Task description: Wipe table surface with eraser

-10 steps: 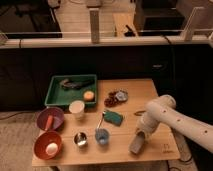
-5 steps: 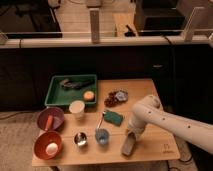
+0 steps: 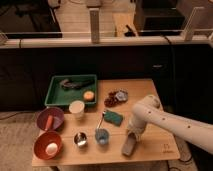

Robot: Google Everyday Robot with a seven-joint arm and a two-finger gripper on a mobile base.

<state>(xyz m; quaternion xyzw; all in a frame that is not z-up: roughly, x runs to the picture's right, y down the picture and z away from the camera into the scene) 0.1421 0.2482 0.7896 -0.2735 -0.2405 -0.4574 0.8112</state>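
The table surface (image 3: 150,145) is a light wooden top filling the lower middle of the camera view. The white arm reaches in from the right, its gripper (image 3: 131,140) pointing down near the table's front edge. Under it stands the eraser (image 3: 128,147), a grey-tan oblong block, with its lower end resting on the wood. The gripper sits right on the eraser's top end. A dark teal pad (image 3: 113,117) lies just left of the arm.
A green tray (image 3: 55,95) holds a dark object at back left. An orange ball (image 3: 88,95), a white cup (image 3: 76,108), a purple bowl (image 3: 50,120), an orange bowl (image 3: 48,145), a metal cup (image 3: 80,139), a blue cup (image 3: 101,136) and a snack bag (image 3: 115,97) crowd the left and middle.
The arm has moved slightly left, and the eraser has shifted a little left with it, still on the right part of the table.
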